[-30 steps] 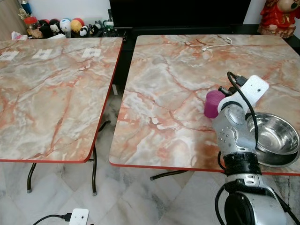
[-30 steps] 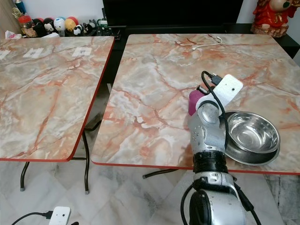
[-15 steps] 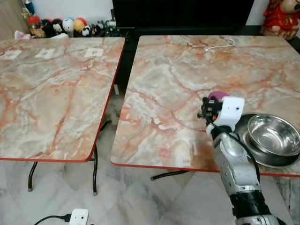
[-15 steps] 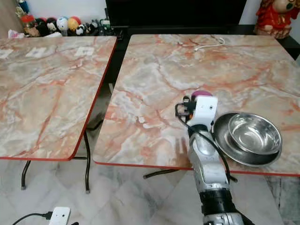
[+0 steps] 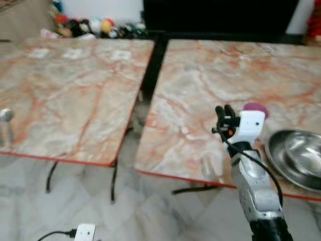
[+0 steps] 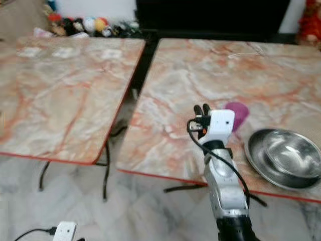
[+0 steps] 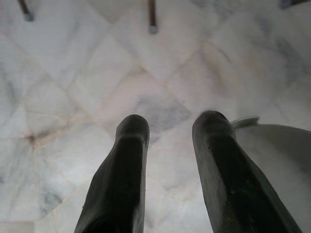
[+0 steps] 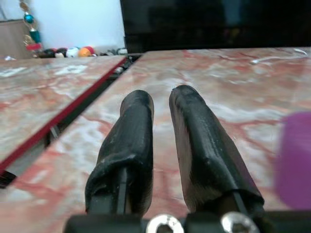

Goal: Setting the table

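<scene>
In the left eye view we see two marble tables side by side with a dark gap between them. Our right gripper (image 5: 225,111) is raised over the near part of the right table (image 5: 200,85), fingers pointing forward and close together with nothing between them. A purple cup (image 5: 256,108) stands just behind the wrist's white camera block, and a steel bowl (image 5: 296,155) sits at the table's right near corner. On the left table (image 5: 75,95), a metal spoon lies at the near left edge, and three white tags lie along the far side. Toys (image 5: 95,27) line the wall behind. Our left wrist's white camera block is held above the tiled floor (image 5: 100,211). The picture is somewhat blurred.

The right eye view shows the same scene: the gripper over the right table, the cup just beside the wrist and the bowl near it, apart from the cup.

In the left wrist view our left gripper (image 7: 170,131) points down at the floor, fingers spread with a clear gap, empty. A table leg's foot shows near the frame edge.

In the right wrist view the two fingers (image 8: 131,141) lie nearly pressed together, gripping nothing, well above the right table; the cup is a blurred purple shape beside them.
</scene>
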`<state>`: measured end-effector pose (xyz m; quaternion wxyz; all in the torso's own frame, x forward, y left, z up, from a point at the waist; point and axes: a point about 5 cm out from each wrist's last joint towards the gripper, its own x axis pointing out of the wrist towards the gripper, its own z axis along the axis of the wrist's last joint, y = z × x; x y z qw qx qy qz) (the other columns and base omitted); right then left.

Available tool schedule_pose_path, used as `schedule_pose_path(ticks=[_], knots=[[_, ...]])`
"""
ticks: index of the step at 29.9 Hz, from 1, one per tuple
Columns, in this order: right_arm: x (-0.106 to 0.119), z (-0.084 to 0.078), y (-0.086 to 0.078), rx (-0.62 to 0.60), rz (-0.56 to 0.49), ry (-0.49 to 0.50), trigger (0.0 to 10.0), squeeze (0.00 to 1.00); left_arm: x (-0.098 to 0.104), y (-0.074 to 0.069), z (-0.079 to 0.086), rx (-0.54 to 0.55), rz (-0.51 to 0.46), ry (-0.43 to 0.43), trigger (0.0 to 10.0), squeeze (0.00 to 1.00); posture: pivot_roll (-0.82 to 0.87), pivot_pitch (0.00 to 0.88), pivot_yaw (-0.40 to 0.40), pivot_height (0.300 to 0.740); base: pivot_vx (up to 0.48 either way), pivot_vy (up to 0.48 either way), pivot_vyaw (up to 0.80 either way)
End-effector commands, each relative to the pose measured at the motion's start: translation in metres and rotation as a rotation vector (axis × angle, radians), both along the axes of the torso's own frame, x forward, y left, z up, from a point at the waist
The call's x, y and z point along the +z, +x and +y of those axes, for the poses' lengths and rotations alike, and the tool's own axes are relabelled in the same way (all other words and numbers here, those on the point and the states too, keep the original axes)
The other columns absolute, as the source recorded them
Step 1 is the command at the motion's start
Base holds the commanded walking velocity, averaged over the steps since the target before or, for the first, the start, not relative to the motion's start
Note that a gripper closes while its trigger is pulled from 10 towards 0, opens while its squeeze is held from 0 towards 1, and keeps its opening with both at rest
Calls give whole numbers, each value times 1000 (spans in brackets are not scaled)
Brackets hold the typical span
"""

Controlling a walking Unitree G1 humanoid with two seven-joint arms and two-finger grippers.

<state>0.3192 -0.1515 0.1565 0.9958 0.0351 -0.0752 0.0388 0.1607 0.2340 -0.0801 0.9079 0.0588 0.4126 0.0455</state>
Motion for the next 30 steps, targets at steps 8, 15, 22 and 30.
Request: schedule_pose_path(ticks=[8, 15, 22, 30], knots=[[5, 9, 4, 3, -16, 51, 10000, 0, -2, -6, 3, 18, 24, 4, 10000, 0, -70, 27, 37, 740, 0, 480, 0], [6, 13, 6, -1, -16, 67, 10000, 0, -3, -7, 2, 15, 28, 2, 10000, 0, -70, 15, 36, 740, 0, 480, 0], [4, 13, 7, -7, -9, 74, 10000, 0, -3, -8, 2, 15, 30, 1, 10000, 0, -72, 11, 37, 740, 0, 480, 0], [3, 13, 9, -13, -1, 74, 10000, 0, -2, -6, 2, 23, 20, -1, 10000, 0, -65, 33, 29, 740, 0, 480, 0]])
